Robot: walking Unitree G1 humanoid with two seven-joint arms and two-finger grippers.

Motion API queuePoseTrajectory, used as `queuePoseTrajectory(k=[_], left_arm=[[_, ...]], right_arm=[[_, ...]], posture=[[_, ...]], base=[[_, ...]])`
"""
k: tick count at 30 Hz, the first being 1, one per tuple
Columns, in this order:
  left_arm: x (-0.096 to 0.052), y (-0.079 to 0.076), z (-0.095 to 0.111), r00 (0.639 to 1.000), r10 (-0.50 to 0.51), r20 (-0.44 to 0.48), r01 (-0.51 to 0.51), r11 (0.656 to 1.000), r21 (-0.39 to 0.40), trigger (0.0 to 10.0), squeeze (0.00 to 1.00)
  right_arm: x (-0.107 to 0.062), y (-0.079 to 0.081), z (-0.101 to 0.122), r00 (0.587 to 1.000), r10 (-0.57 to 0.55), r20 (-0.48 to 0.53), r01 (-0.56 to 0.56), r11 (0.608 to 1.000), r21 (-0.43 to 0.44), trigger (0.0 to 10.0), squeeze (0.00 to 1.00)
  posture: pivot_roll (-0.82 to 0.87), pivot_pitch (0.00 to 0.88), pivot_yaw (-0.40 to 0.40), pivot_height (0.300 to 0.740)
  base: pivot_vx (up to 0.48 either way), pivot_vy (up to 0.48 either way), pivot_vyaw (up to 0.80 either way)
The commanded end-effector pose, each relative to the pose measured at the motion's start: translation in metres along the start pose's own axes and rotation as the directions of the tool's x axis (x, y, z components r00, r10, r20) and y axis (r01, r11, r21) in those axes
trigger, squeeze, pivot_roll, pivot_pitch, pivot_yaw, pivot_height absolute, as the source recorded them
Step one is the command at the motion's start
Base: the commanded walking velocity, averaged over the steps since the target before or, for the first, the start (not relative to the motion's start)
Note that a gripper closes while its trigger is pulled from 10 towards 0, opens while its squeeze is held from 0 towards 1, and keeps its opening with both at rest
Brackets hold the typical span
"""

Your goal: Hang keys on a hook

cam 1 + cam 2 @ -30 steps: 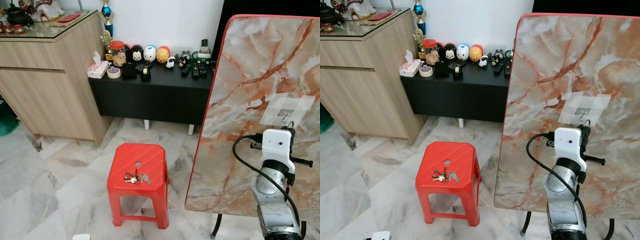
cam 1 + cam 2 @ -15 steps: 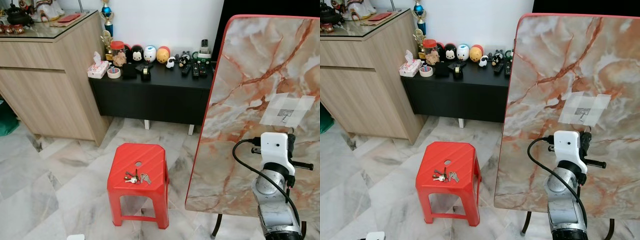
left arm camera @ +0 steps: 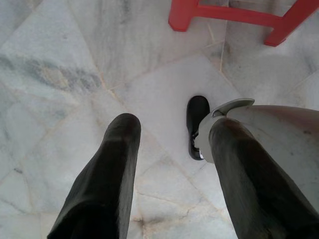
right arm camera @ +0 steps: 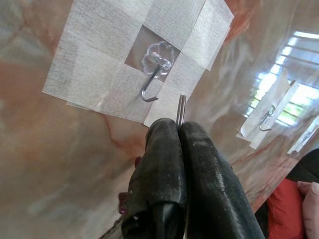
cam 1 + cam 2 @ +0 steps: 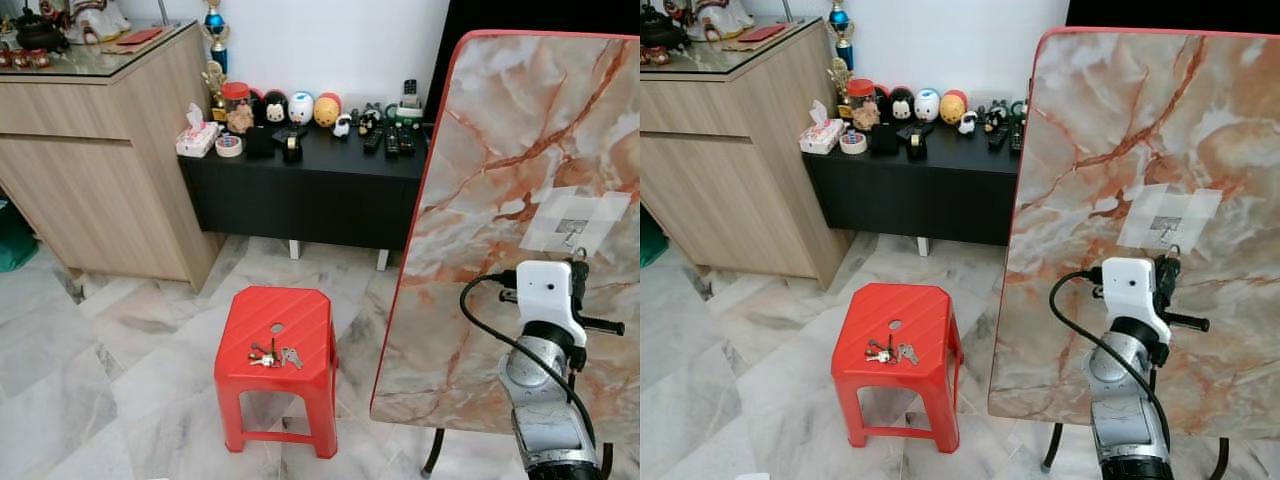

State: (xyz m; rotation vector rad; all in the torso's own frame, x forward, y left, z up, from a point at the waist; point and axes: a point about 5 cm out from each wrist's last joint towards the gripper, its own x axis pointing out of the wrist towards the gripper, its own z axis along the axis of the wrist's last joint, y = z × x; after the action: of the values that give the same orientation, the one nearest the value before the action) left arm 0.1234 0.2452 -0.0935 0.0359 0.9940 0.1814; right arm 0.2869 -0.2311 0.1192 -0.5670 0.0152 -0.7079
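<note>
Holding a thin metal ring pinched tight, the right gripper point(image 4: 179, 130) sits just below the hook point(image 4: 153, 83) and must lift it over, while other keys point(image 5: 272, 355) lie on the red stool point(image 5: 277, 345).

A stool point(image 5: 277, 345) stands on the floor point(image 5: 90, 380) with keys point(image 5: 272, 354) on its seat. To its right leans a tabletop point(image 5: 520, 220) bearing a taped hook point(image 5: 572, 235). Just below the hook hangs the right gripper point(image 4: 179, 130). Behind the stool stands a cabinet point(image 5: 310, 185).
</note>
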Motion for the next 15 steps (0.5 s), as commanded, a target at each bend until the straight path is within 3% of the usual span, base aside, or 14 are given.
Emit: queuePoseTrajectory(k=[1,15], left_arm=[[0.0005,-0.003,0.0,1.0,-0.008,-0.005,0.008,1.0,0.014,10.0,0.0],[0.0002,0.0006,0.0021,1.0,-0.004,0.011,0.004,1.0,0.01,10.0,0.0]], right_arm=[[0.0034,-0.0038,0.0081,0.999,-0.022,0.026,0.022,1.0,0.016,10.0,0.0],[0.0099,0.0009,0.0119,0.998,0.009,0.058,-0.007,0.999,-0.031,10.0,0.0]], posture=[[0.02,0.0,-0.051,0.74],[0.03,0.0,-0.056,0.74]], base=[[0.0,0.0,0.0],[0.0,0.0,0.0]])
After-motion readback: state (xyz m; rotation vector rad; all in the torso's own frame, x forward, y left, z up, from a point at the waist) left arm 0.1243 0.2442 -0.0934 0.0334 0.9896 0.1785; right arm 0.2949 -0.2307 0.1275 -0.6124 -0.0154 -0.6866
